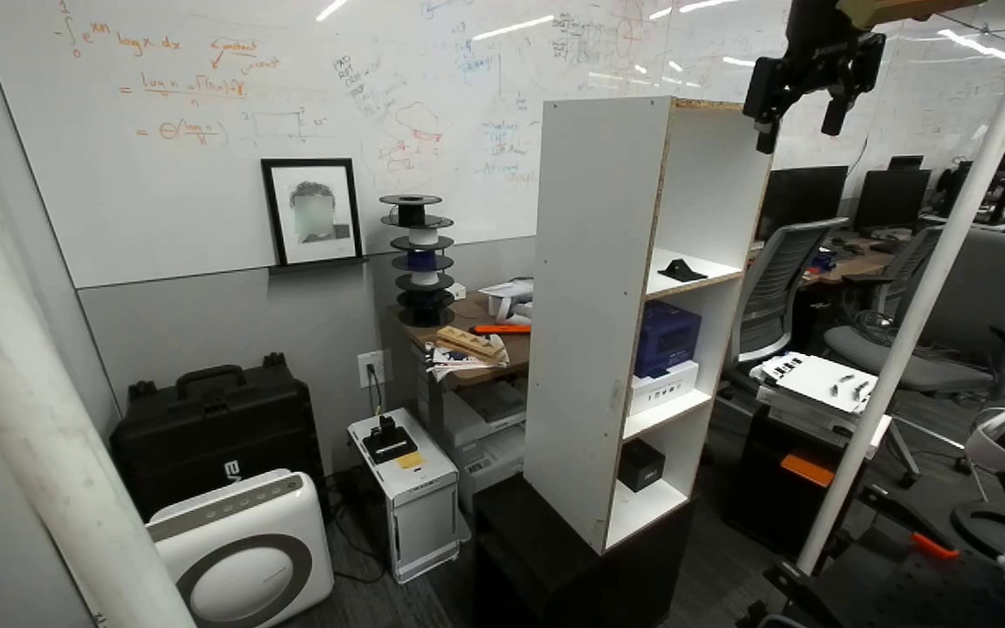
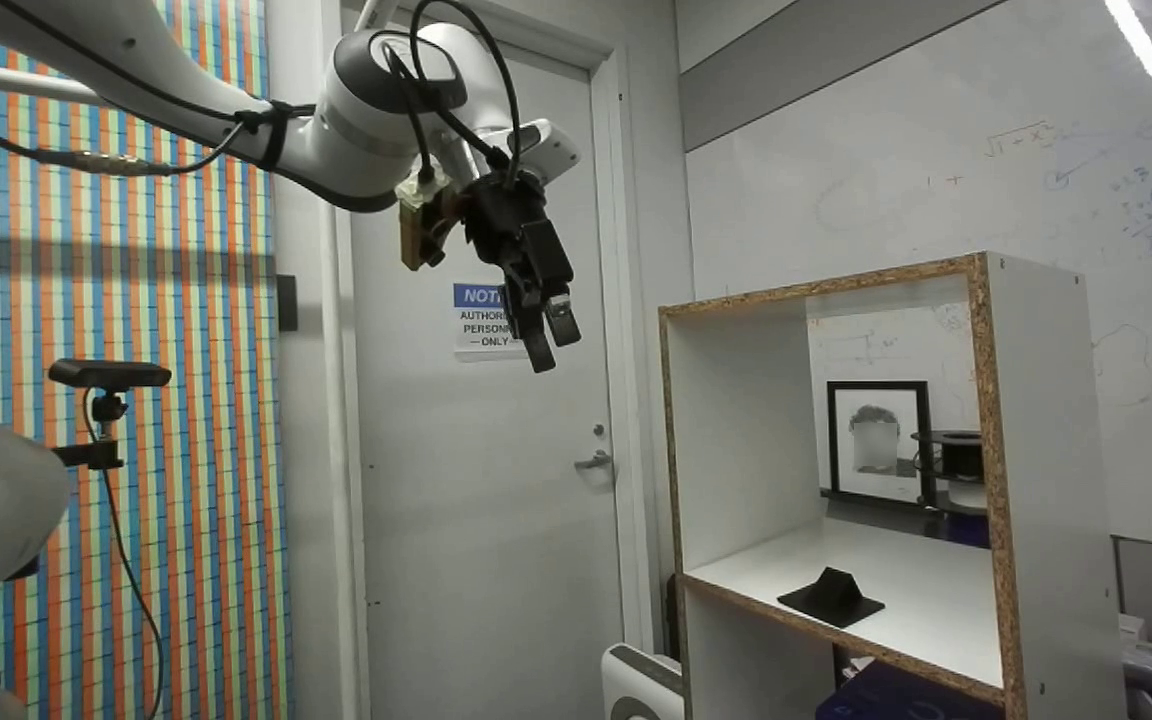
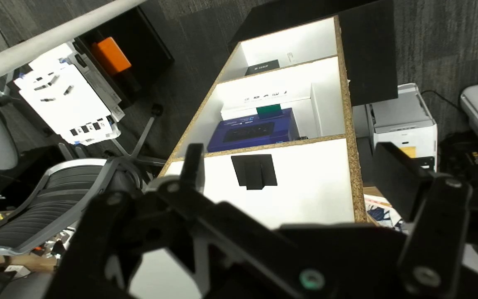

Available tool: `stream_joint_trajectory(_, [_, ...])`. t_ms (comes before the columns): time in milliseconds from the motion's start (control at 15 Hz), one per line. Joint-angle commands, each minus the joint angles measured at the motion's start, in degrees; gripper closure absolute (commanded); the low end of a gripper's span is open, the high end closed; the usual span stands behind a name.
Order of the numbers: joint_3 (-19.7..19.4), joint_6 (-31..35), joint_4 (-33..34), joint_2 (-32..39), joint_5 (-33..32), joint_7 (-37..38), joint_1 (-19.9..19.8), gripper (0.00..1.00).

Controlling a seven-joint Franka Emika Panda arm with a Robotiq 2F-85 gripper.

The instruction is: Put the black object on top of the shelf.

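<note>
The tool (image 1: 799, 135), empty and spread wide, hung apart from the shelf (image 1: 598, 262); the black object (image 2: 833, 600) sat on the top compartment's floor (image 2: 926, 625). So splayed, it risked clipping a side wall (image 2: 741, 440) on entry

In an exterior view, the end effector (image 2: 551, 339) hangs pointing down before a door (image 2: 496, 510), partly hiding a sign (image 2: 479, 325). Lower and to its right in this view, well apart, a black object (image 2: 832, 598) lies in the top compartment of the shelf (image 2: 1051, 480). A camera (image 2: 110, 374) stands well to the end effector's left.
</note>
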Motion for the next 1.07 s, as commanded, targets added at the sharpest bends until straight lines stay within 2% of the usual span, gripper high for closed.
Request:
stream_joint_trajectory(0, [-1.08, -0.29, 0.15, 0.19, -0.72, 0.63, 1.43, 0.00])
stream_joint_trajectory(200, [-1.08, -0.29, 0.15, 0.19, -0.72, 0.63, 1.43, 0.00])
stream_joint_trajectory(267, [-2.47, 1.88, -0.76, -0.08, 0.24, -1.59, 2.32, 0.00])
stream_joint_trajectory(600, [-9.87, 25.78, -9.85, -0.28, -0.01, -10.54, 3.22, 0.00])
stream_joint_trajectory(800, [-16.53, 39.62, -14.03, 3.51, 2.96, -21.69, 4.68, 0.00])
stream_joint_trajectory(933, [-22.20, 46.56, -15.53, 6.99, 8.84, -30.40, 8.24, 0.00])
stream_joint_trajectory(1000, [-26.74, 48.78, -15.75, 8.75, 11.56, -35.27, 12.08, 0.00])
